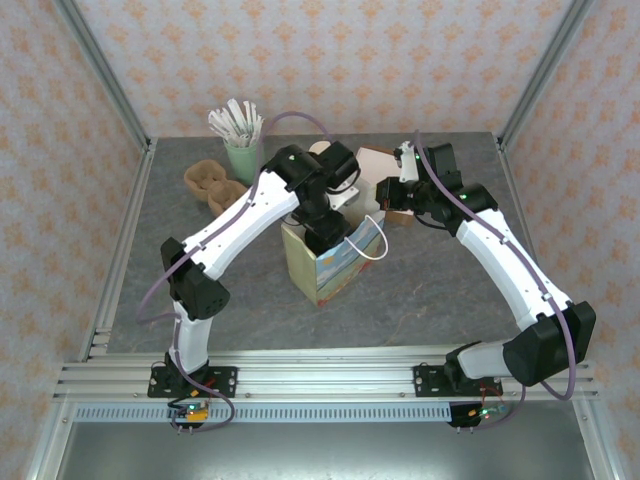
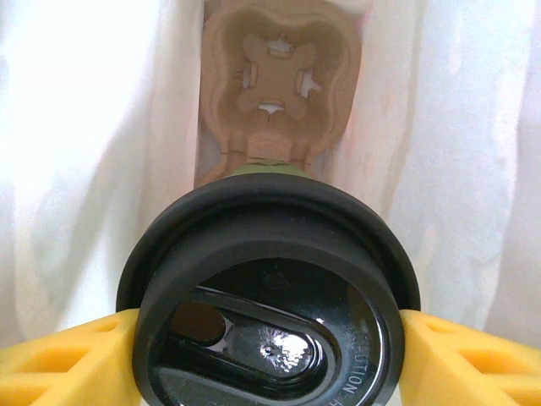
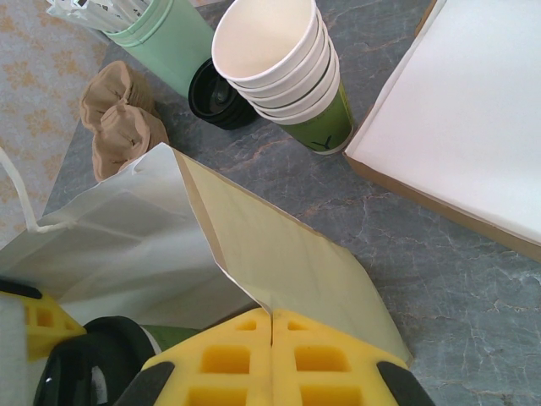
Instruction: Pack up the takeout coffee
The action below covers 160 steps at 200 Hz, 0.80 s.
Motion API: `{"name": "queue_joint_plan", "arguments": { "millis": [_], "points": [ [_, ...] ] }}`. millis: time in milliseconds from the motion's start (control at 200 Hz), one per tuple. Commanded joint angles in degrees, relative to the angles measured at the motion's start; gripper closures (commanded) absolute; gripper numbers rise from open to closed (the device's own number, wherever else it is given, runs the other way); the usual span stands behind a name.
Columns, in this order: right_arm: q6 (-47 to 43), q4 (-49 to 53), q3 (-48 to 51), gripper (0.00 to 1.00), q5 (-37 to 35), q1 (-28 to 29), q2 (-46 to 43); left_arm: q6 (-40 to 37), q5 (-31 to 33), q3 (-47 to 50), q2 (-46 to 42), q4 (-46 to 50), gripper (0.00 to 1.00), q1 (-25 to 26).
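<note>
Jaws of the left gripper (image 2: 267,338) are closed on the black lid of the coffee cup (image 2: 270,271), which is held inside the white paper bag (image 2: 76,169) above a cardboard cup holder (image 2: 275,93); the bag's rim is pinched by the clenched right gripper (image 3: 270,328); a stack of cups (image 3: 283,76) is seen beyond.

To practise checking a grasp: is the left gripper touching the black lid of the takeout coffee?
Touching. In the left wrist view, the left gripper's yellow fingers press against both sides of the black lid, with no gap showing.
</note>
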<state>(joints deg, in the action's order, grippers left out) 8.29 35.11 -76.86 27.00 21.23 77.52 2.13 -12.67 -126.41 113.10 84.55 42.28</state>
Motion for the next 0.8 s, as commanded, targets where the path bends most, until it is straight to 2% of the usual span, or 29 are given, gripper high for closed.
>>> {"name": "queue_joint_plan", "arguments": {
  "millis": [0,470,796],
  "points": [
    [-0.65,2.85,-0.42,0.97,-1.09,0.61,-0.14,0.69,0.69,-2.41,-2.8,0.77,0.29,0.25],
    [-0.69,2.92,-0.75,0.97,-0.99,0.63,0.26,0.86,1.63,-4.56,-5.5,1.5,0.29,0.23],
    [-0.66,2.73,-0.76,0.97,-0.84,0.65,0.44,0.03,1.16,-3.73,-2.2,5.36,0.3,0.26]
  ]
}}
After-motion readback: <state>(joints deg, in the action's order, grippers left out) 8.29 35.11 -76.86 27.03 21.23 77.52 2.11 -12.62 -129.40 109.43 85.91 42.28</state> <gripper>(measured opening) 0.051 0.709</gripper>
